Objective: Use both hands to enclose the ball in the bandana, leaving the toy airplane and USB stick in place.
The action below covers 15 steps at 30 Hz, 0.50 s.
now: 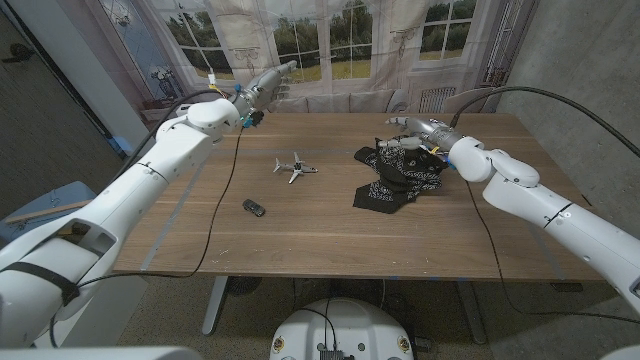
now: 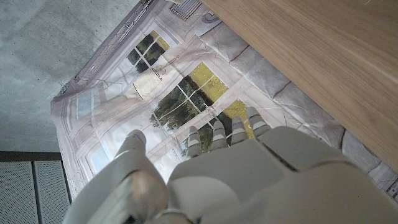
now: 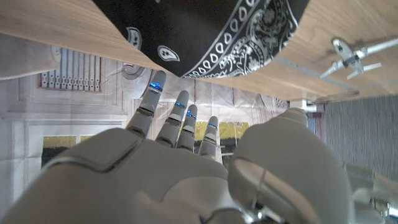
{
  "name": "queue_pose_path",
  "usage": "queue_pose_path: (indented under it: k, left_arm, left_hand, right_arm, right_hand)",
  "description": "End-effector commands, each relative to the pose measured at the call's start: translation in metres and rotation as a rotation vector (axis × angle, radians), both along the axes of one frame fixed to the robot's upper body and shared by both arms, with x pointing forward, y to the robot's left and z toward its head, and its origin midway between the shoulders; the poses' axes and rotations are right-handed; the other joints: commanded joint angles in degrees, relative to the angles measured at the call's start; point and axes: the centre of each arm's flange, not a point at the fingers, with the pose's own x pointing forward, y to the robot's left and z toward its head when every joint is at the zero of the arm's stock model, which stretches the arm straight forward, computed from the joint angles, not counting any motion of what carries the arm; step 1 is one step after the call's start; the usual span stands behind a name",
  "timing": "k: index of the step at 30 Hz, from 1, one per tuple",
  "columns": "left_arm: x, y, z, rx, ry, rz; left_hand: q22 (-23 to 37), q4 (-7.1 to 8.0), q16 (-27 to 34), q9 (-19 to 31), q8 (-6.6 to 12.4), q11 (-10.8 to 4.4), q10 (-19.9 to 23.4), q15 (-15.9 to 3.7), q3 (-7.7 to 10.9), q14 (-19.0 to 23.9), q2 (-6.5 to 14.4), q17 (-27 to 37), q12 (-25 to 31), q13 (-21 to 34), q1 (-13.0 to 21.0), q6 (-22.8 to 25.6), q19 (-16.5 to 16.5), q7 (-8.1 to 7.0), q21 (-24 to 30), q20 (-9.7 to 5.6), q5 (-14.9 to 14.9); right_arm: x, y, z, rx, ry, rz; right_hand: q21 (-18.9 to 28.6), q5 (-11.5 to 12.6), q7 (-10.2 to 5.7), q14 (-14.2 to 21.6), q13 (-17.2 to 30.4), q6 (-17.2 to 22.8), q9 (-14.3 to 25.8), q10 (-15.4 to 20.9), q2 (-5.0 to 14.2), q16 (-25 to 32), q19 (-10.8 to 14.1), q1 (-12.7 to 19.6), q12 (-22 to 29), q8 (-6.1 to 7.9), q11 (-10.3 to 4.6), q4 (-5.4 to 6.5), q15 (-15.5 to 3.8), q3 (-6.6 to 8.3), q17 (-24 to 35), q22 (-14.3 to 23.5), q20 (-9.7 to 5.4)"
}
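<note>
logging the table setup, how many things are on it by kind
bandana: 1, black with a white pattern, bunched up
toy airplane: 1
USB stick: 1
ball: cannot tell, none in sight, maybe under the cloth
total seen: 3

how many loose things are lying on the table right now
3: a toy airplane near the table's middle, a small USB stick nearer the robot and to its left, and a bunched black bandana on the right. A ball may be hidden inside it.
</note>
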Motion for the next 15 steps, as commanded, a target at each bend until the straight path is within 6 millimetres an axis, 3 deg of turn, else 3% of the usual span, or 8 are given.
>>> queue_pose_path:
  k: [1, 9, 13, 15]
  left_arm:
    - [0.009, 0.005, -0.014, -0.003, 0.000, 0.011]
    - [0.018, 0.008, -0.030, -0.029, -0.084, -0.057]
    - [0.025, 0.010, -0.039, -0.037, -0.116, -0.106]
    - [0.025, 0.011, -0.042, -0.017, -0.118, -0.081]
  left_hand:
    - [0.1, -0.64, -0.5, 0.1, -0.16, -0.60, -1.2, -0.59, 0.27, -1.5, 0.4, -0.2, -0.4, 0.0, 0.1, -0.7, -0.2, -0.42, -0.2, -0.39, 0.2]
    - [-0.1, -1.26, -0.9, 0.0, -0.25, -2.76, -2.9, -1.30, 0.61, -4.1, 0.5, -0.5, -1.0, -0.4, 0.6, -1.5, -0.9, -1.14, -0.6, -1.31, 0.2]
    - [-0.4, -1.70, -1.1, -0.1, -0.04, -3.25, -4.1, -2.09, 0.79, -6.2, 0.6, -0.8, -1.3, -0.8, 0.9, -0.9, -0.8, -1.10, -0.8, -5.23, 0.3]
    - [-0.5, -1.78, -1.0, -0.2, 0.03, -3.47, -4.0, -2.70, 0.79, -6.4, 0.6, -0.9, -1.3, -0.9, 0.9, -0.6, -0.4, -1.50, -0.7, -5.72, 0.3]
  right_arm:
    - [-0.004, -0.024, 0.003, 0.380, -0.034, 0.257]
    - [-0.003, -0.039, 0.002, 0.551, 0.007, 0.378]
    - [-0.004, -0.046, 0.002, 0.621, 0.015, 0.431]
    - [-0.006, -0.050, 0.002, 0.657, 0.009, 0.453]
  right_hand:
    - [-0.6, 0.7, 0.75, -0.4, -0.1, 0.8, -0.1, 0.6, 1.44, 0.3, -0.5, 0.1, -0.1, 0.23, 0.85, 0.33, 0.70, 0.14, -0.1, 0.2, -0.38]
    - [-1.7, 1.1, 1.76, -2.0, -0.3, 1.1, -0.1, -0.3, 3.99, -0.1, -1.2, 0.0, -1.0, 0.11, 1.35, 0.34, 1.48, 0.81, -0.6, 0.2, -0.07]
    - [-2.0, 1.0, 2.22, -1.8, -0.3, 1.0, -0.1, -0.1, 4.73, 0.1, -1.3, -0.8, -1.1, -0.02, 1.66, 0.65, 1.28, 0.79, -0.7, 0.2, 0.10]
    - [-2.4, 0.8, 2.25, -2.5, -0.4, 1.0, -0.1, -0.4, 5.03, -0.2, -1.5, -1.3, -1.5, -0.07, 1.82, 0.71, 0.84, 0.66, -1.0, 0.3, 0.12]
